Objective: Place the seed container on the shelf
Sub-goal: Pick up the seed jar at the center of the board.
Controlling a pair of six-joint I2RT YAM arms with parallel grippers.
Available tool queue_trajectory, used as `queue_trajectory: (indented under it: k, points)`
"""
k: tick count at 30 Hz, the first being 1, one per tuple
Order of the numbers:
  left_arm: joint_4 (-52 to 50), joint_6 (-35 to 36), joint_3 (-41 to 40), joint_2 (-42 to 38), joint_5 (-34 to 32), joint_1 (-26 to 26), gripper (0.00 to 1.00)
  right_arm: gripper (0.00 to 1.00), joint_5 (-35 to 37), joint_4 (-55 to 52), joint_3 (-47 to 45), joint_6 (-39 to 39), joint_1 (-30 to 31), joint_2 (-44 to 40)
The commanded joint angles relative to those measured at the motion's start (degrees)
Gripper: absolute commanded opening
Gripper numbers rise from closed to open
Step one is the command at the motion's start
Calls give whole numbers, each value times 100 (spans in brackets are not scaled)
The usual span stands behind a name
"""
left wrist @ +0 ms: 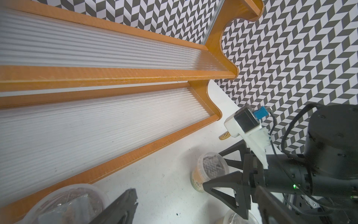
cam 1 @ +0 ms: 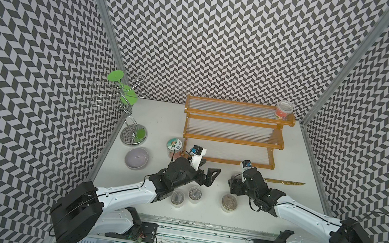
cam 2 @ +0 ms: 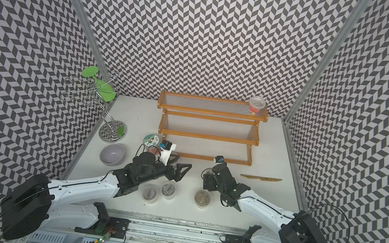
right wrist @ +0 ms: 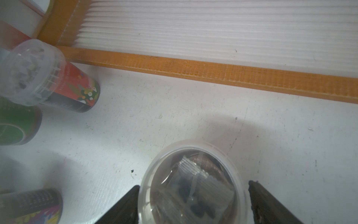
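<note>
Right tool (right wrist: pixel 193 184) spread astride seed jar (right wrist: pixel 193 170) on desk (right wrist: pixel 174 116), no pinch yet; lift and placing on shelf (right wrist: pixel 193 69) remain.

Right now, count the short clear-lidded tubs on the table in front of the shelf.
4. Three tubs stand near the table's front edge. A fourth tub sits between the right end effector's jaws. Others may be hidden.
</note>
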Motion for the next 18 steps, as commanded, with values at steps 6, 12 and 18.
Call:
queue_trajectory:
  k: [6, 12, 18]
  points:
    - [207, 17, 98, 76, 128, -9, 100, 80, 213, -51, 310, -26, 49, 217]
    - [201, -3, 126, 132, 127, -9, 100, 77, 234, -196, 396, -20, 49, 149]
    - [211, -12, 163, 215, 148, -8, 99, 78, 237, -379, 463, -15, 58, 159]
